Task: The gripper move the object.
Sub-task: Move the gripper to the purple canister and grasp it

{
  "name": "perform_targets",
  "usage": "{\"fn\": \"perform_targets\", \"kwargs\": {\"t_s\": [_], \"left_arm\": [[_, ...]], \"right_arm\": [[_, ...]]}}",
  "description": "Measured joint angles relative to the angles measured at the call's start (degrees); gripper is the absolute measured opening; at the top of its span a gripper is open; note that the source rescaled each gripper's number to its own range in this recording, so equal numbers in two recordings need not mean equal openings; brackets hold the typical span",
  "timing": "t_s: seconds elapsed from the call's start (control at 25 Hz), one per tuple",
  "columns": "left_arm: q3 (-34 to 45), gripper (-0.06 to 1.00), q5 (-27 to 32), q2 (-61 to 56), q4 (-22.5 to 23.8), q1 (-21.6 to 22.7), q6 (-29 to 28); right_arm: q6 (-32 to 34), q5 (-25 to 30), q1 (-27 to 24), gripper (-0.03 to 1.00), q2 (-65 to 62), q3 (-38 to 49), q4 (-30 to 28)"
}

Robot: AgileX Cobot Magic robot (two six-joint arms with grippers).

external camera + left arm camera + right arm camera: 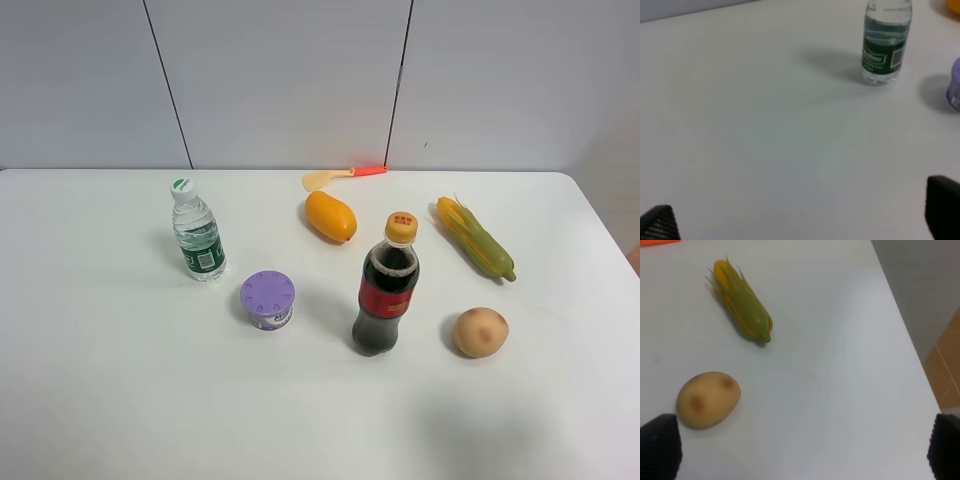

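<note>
Left of centre in the high view, a small water bottle (197, 233) stood upright on the white table (100, 400). Lower right of it, apart, sat the lilac-lidded tub (267, 299), upright, nothing touching it. Upper centre: yellow spatula (342, 176) with red handle, mango (330, 216) just below. Cola bottle (387, 290) stood right of centre. Corn cob (476, 239) lay diagonally at right, potato (480, 332) below it. Left gripper (800, 217), wrist view only: jaws spread wide, gripping nothing, well apart from the tub. Right gripper (802, 447): jaws spread wide too, empty, well apart from the potato.
</note>
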Motion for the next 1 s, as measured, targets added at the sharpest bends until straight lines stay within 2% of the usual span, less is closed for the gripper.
{"fn": "perform_targets", "kwargs": {"t_s": [0.52,0.72,0.88,1.0], "left_arm": [[-0.20,1.00,0.15,0.00,0.59,0.00,0.05],[-6.29,1.00,4.43,1.31,-3.18,0.00,0.05],[-13.05,1.00,8.73,7.78,-7.98,0.00,0.20],[-16.21,1.00,8.95,14.30,-10.99,0.00,1.57]], "right_arm": [[0.00,0.00,0.00,1.00,0.00,0.00,0.00],[0.00,0.00,0.00,1.00,0.00,0.00,0.00],[0.00,0.00,0.00,1.00,0.00,0.00,0.00],[0.00,0.00,0.00,1.00,0.00,0.00,0.00]]}}
